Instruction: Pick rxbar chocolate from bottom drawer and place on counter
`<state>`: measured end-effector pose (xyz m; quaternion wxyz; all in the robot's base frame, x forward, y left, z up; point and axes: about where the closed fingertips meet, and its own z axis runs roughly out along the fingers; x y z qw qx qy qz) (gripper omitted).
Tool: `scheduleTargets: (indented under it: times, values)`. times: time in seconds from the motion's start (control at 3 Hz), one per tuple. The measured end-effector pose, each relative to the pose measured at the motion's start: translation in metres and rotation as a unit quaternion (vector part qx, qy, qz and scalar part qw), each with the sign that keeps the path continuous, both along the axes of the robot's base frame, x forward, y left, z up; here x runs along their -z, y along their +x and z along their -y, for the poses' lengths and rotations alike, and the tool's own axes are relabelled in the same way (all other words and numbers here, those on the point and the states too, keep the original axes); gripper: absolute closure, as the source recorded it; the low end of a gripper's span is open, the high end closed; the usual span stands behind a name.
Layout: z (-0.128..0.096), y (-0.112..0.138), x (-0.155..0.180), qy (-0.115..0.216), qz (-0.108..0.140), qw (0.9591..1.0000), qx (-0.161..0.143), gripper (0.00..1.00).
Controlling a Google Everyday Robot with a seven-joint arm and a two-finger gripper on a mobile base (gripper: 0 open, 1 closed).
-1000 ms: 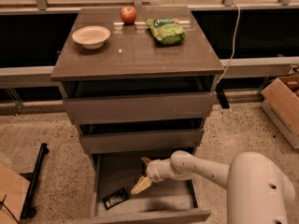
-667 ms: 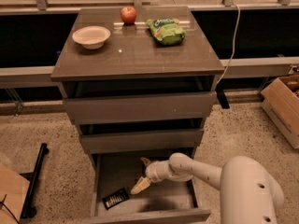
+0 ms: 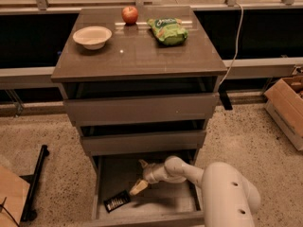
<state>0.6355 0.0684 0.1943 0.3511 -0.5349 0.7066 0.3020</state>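
Nearly at the bar (image 3: 116, 201)
Jaws open in the drawer (image 3: 166, 203), just right of it; a skewed close could push the flat wrapper away

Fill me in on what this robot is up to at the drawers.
The robot's arm reaches into the open bottom drawer. Its gripper hangs with fingers spread just right of the rxbar chocolate, which lies flat on the drawer floor, not yet grasped. The counter above holds a bowl, an apple and a green chip bag.
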Motion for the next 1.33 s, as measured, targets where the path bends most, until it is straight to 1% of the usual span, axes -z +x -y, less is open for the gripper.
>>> scheduleTargets:
  times: [0.33, 0.67, 1.0, 1.33]
  values:
    - [-0.002, -0.002, 0.000, -0.015, 0.001, 0.9999, -0.001, 0.00]
    - [-0.018, -0.012, 0.006, -0.012, 0.009, 0.9995, -0.029, 0.00]
    - [-0.054, -0.040, 0.025, 0.008, 0.007, 0.9951, -0.099, 0.00]
    - [-0.073, -0.059, 0.041, 0.017, 0.002, 0.9915, -0.129, 0.00]
